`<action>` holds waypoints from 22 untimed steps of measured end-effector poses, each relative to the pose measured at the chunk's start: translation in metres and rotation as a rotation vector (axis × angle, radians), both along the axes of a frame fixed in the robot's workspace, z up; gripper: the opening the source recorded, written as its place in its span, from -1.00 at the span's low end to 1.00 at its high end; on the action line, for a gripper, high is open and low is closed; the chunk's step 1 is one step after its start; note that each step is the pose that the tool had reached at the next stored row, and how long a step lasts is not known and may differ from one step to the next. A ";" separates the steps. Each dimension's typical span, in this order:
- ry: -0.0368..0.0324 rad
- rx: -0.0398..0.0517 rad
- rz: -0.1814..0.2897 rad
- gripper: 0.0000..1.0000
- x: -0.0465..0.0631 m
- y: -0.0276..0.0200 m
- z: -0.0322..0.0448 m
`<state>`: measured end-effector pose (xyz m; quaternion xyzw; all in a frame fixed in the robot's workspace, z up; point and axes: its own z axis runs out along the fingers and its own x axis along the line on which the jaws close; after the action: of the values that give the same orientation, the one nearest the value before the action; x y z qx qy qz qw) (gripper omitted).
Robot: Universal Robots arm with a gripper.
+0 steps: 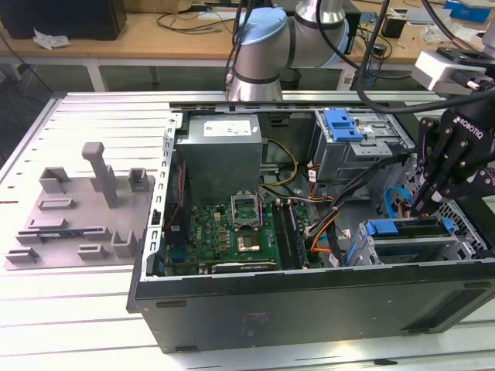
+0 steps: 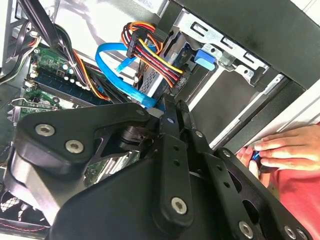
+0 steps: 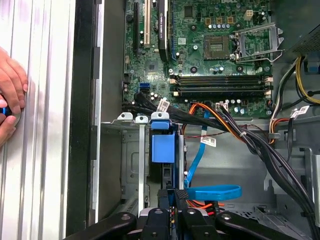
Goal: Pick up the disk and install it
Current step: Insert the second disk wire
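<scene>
The disk (image 1: 402, 228), with its blue bracket (image 3: 162, 147) uppermost, sits edge-up in the silver drive cage (image 1: 421, 251) at the near corner of the open PC case, on the exterior view's right. My gripper (image 1: 424, 205) hangs right over the cage's far end. Its black fingers (image 3: 172, 197) are drawn together into a narrow point just behind the blue bracket, and I see nothing wide between them. In the second wrist view the joined fingertips (image 2: 170, 107) point at the grey drive body with a bundle of coloured cables (image 2: 150, 50) and a blue ribbon cable beside it.
The motherboard (image 1: 232, 232) and power supply (image 1: 220, 151) fill the case's middle and back. A second cage with a blue handle (image 1: 344, 124) stands behind. A grey fixture tray (image 1: 77, 216) lies on the exterior view's left. A person's hand (image 3: 10, 100) rests on the slotted table beside the case.
</scene>
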<state>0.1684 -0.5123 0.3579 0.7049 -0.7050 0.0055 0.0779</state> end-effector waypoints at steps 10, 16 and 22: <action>0.0000 0.0025 0.000 -0.68 0.001 -0.0002 -0.0023; 0.0000 0.0030 0.000 -0.68 0.001 -0.0004 -0.0037; -0.0001 0.0036 0.000 -0.68 0.001 -0.0006 -0.0055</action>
<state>0.1694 -0.5129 0.3523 0.7050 -0.7050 0.0043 0.0767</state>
